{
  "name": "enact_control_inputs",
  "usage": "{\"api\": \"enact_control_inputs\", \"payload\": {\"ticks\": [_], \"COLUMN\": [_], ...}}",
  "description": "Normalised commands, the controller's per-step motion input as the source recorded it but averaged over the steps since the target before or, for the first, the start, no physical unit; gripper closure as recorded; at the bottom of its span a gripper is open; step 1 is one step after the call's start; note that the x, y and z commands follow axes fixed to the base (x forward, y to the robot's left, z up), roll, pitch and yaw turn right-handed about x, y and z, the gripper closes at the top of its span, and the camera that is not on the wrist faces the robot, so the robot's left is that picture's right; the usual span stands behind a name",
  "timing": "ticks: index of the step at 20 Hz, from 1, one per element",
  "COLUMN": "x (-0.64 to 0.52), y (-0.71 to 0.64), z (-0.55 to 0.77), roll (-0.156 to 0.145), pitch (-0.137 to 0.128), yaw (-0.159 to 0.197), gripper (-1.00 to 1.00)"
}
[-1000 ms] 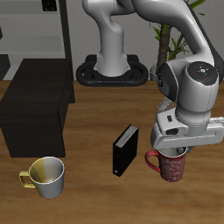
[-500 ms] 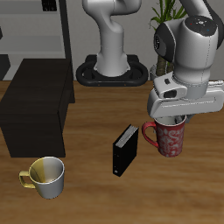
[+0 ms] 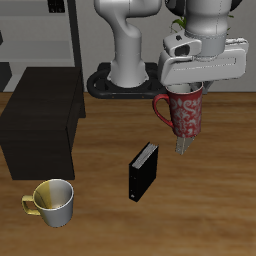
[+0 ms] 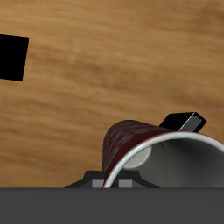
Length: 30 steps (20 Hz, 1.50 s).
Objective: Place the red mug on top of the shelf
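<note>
The red mug hangs in the air in the upper right of the picture, well above the table. It sits upright, with its handle pointing to the left side of the picture. The fingers reach down at its rim and grip it tight. A grey thing on the table behind pokes out below the mug. The black shelf stands at the left side, well apart from the mug.

I see two mugs: the red one and a yellow-and-white mug on the table in the lower left. There is one black book standing near the middle. I can read no writing on anything.
</note>
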Motion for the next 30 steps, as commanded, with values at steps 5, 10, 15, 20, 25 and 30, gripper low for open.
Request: {"api": "enact_control_inputs", "payload": {"ticks": [5, 10, 15, 20, 25, 30], "x": [-0.47, -0.28, -0.10, -0.13, 0.04, 0.01], "y": [-0.27, -0.44, -0.61, -0.61, -0.68, -0.70], "z": [0.40, 0.29, 0.17, 0.14, -0.07, 0.02], "roll": [0.009, 0.012, -0.034, 0.034, -0.013, -0.045], "pitch": [0.008, -0.012, 0.008, 0.017, 0.063, 0.041], "yaw": [0.047, -0.013, -0.013, 0.006, -0.039, -0.044], "gripper": [1.00, 1.00, 1.00, 1.00, 1.00, 1.00]}}
